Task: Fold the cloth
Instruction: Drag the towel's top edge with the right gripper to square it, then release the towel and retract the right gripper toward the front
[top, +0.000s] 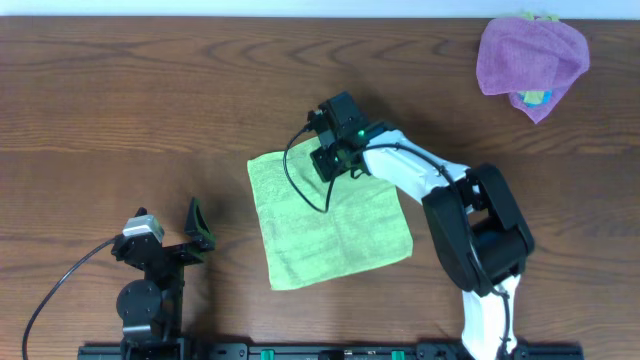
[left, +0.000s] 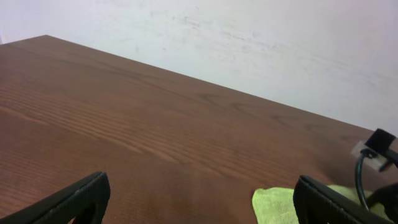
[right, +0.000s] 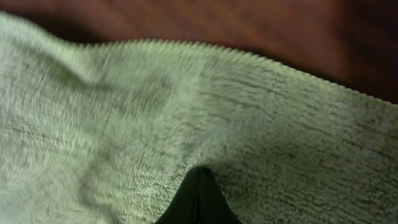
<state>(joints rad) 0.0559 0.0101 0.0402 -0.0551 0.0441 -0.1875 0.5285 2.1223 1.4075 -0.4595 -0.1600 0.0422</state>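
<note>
- Lime-green cloth (top: 335, 225) lies spread flat on the wooden table (top: 120, 100).
- Right gripper (top: 332, 160) is clenched on the cloth's far edge.
- Left gripper (top: 198, 228), fingers spread and empty, sits left of the cloth, apart.

Table (top: 120, 90): dark reddish-brown wood, fine grain running left to right in overhead view. Matte finish, soft sheen only, paler streaks along grain. Far edge straight, bordered by thin pale strip along top of overhead view. Wall (left: 280, 43) beyond table's far edge in left wrist view: off-white, plain, faint grey scuffs and smudges. Light even and diffuse, soft weak shadows on wood. Right wrist view: narrow blurred band of same dark wood along top.
</note>
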